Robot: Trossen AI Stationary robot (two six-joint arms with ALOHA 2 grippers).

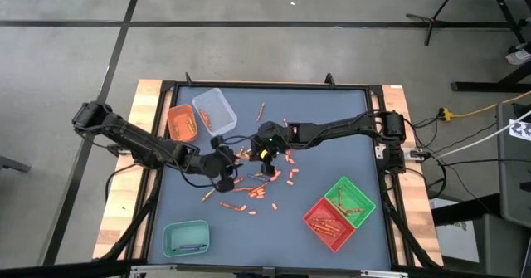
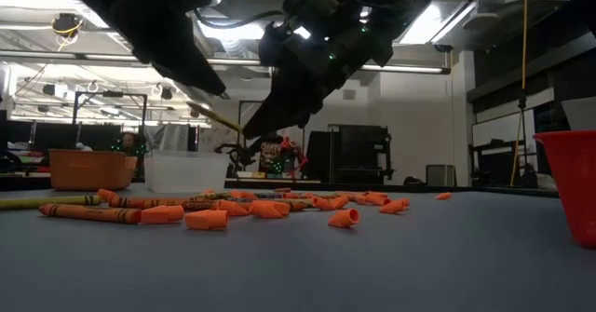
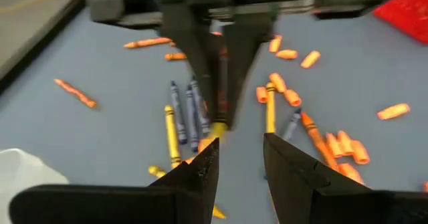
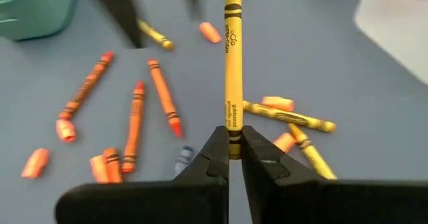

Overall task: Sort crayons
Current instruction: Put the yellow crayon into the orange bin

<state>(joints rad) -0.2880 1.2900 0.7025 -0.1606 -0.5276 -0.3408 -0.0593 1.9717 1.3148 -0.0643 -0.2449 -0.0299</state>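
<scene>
Right wrist view shows the right gripper (image 4: pixel 234 147) pinching a yellow crayon (image 4: pixel 232 70) by one end, its long axis running straight out from the fingertips, lifted above the scattered crayons (image 1: pixel 249 191) at mid-table. Facing it, the left gripper (image 3: pixel 241 160) stands spread and empty, the crayon's free end seemingly pointing just at its gap, so the left arm is nearer to take it.

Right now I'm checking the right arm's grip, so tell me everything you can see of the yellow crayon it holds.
The yellow crayon is a slim stick in a yellow paper wrapper with dark bands and print, its tip pointing away from the wrist. The right gripper is shut on its base end, and nothing else touches it. It hangs above the grey table, over loose orange and yellow crayons, facing the left gripper, which is open.
</scene>
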